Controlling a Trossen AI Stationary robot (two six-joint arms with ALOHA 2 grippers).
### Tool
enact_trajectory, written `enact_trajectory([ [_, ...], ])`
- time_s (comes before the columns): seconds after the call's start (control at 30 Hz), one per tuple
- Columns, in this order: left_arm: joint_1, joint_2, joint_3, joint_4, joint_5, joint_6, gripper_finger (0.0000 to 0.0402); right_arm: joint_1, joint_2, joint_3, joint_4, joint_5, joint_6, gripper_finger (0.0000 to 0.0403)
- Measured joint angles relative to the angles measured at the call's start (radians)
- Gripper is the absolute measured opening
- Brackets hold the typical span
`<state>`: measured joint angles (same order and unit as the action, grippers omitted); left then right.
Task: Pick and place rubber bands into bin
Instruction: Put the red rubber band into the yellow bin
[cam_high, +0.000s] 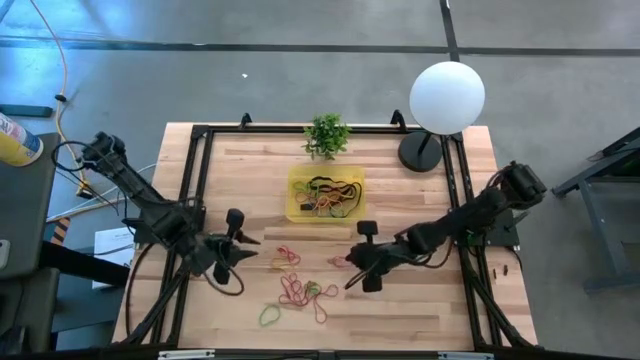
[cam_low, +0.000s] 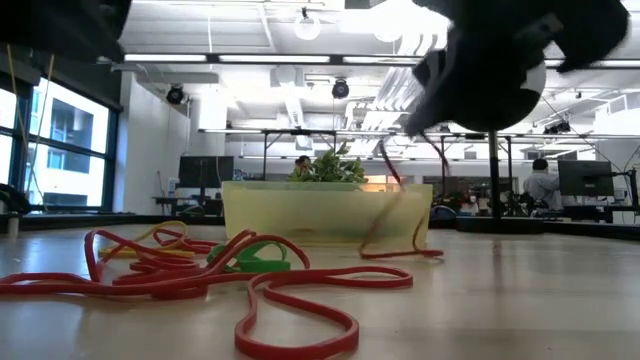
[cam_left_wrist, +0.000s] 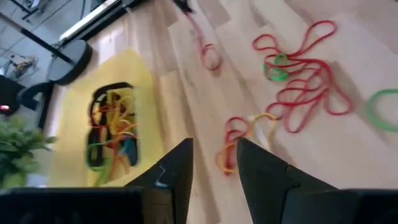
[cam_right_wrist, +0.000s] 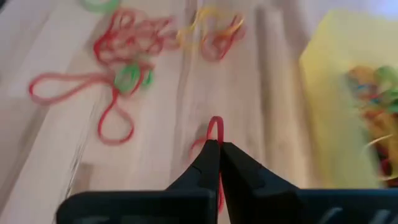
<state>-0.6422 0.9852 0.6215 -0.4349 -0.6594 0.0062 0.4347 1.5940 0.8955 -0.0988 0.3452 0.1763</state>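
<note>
Now the right pincer (cam_right_wrist: 219, 144) pinches a red rubber band (cam_right_wrist: 214, 129) beside the bin (cam_right_wrist: 339, 87); left pincer (cam_left_wrist: 213, 155) open over bare wood.

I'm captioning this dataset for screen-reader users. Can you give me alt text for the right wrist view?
The right gripper, jaws shut, pinches a red rubber band above the wooden table. Beyond it lie tangled red, green and yellow rubber bands, and to one side the yellow bin already holds more bands.
</note>
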Motion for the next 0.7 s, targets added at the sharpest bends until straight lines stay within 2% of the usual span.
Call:
enact_trajectory([
  [0.37, -0.114, 0.001, -0.155, 0.241, -0.094, -0.089, 0.0111, -0.054, -0.144, 0.001, 0.002, 0.102, -0.17, 0.0001],
  [0.7, -0.111, 0.069, -0.175, 0.324, -0.095, -0.09, 0.0111, -0.224, -0.171, 0.001, 0.04, 0.064, -0.31, 0.0],
])
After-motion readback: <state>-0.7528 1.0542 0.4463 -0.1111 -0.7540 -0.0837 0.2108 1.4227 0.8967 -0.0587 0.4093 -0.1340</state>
